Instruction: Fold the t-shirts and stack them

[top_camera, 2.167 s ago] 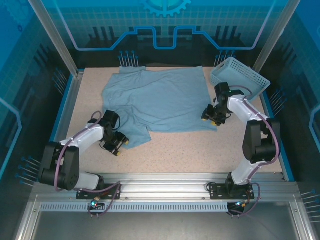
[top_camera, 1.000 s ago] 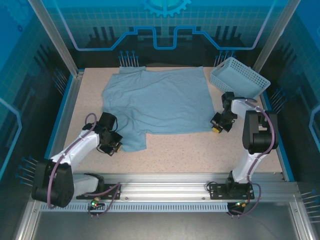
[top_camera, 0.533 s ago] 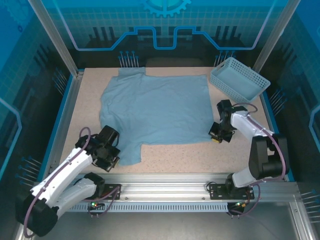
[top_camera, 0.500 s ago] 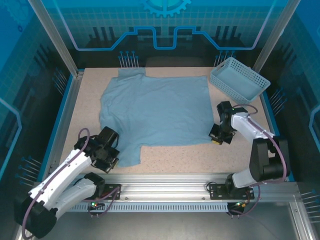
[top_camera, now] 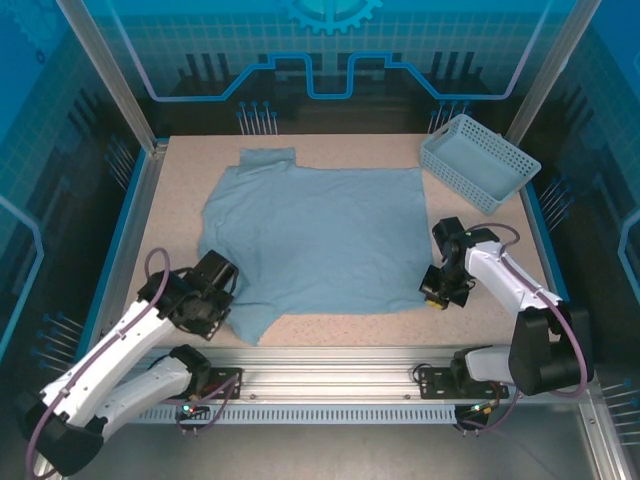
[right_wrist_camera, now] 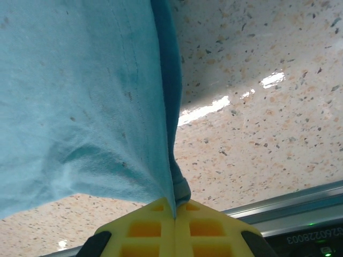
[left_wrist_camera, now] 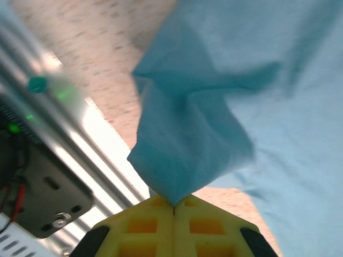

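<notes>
A pale blue-grey t-shirt (top_camera: 315, 235) lies spread across the speckled table, plain side up, its print hidden. My left gripper (top_camera: 222, 318) is shut on the shirt's near left corner, by the sleeve. In the left wrist view the yellow jaws (left_wrist_camera: 173, 206) pinch a hanging point of cloth (left_wrist_camera: 187, 155) above the table's metal rail. My right gripper (top_camera: 432, 296) is shut on the near right corner of the hem. In the right wrist view the closed jaws (right_wrist_camera: 175, 208) hold the hem edge (right_wrist_camera: 170, 107), and the cloth stretches away to the left.
A light blue lattice basket (top_camera: 478, 162) stands tilted at the back right corner. The metal front rail (top_camera: 330, 362) runs close in front of both grippers. Bare table lies to the shirt's left and right.
Both grippers have dragged the shirt toward the near edge. It has flattened and stretched out, and the far hem has slid away from the back wall.
</notes>
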Robot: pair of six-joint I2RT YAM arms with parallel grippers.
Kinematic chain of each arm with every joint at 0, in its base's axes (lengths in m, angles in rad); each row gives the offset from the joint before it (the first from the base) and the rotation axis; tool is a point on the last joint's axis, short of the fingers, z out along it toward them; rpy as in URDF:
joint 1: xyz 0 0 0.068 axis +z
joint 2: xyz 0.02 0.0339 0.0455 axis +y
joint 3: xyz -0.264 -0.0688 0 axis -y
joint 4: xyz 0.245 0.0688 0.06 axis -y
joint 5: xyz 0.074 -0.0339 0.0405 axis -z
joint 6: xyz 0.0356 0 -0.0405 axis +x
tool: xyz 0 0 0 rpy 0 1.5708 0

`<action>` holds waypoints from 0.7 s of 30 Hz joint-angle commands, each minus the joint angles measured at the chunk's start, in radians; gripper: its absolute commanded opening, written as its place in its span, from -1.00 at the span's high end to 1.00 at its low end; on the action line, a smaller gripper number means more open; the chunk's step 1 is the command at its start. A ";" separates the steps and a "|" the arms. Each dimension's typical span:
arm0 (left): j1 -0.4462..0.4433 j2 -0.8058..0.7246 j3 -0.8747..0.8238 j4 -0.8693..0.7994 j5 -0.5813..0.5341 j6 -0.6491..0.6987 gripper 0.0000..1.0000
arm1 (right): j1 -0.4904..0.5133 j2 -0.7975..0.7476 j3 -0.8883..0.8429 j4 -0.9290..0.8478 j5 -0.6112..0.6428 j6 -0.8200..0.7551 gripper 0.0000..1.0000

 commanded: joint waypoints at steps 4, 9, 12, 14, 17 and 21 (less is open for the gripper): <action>0.021 0.203 0.192 0.167 -0.076 0.168 1.00 | -0.020 0.085 0.146 -0.030 -0.008 0.069 1.00; 0.115 0.330 0.285 0.197 -0.043 0.273 1.00 | -0.053 0.156 0.240 -0.039 -0.010 0.069 1.00; 0.163 0.393 0.331 0.224 -0.044 0.348 1.00 | -0.071 0.196 0.286 -0.034 -0.019 0.068 1.00; 0.191 0.436 0.365 0.238 -0.049 0.398 1.00 | -0.080 0.227 0.319 -0.031 -0.019 0.067 1.00; 0.227 0.493 0.406 0.254 -0.054 0.453 1.00 | -0.092 0.277 0.366 -0.031 -0.007 0.061 1.00; 0.260 0.557 0.442 0.294 -0.042 0.502 1.00 | -0.112 0.333 0.412 -0.023 -0.005 0.056 1.00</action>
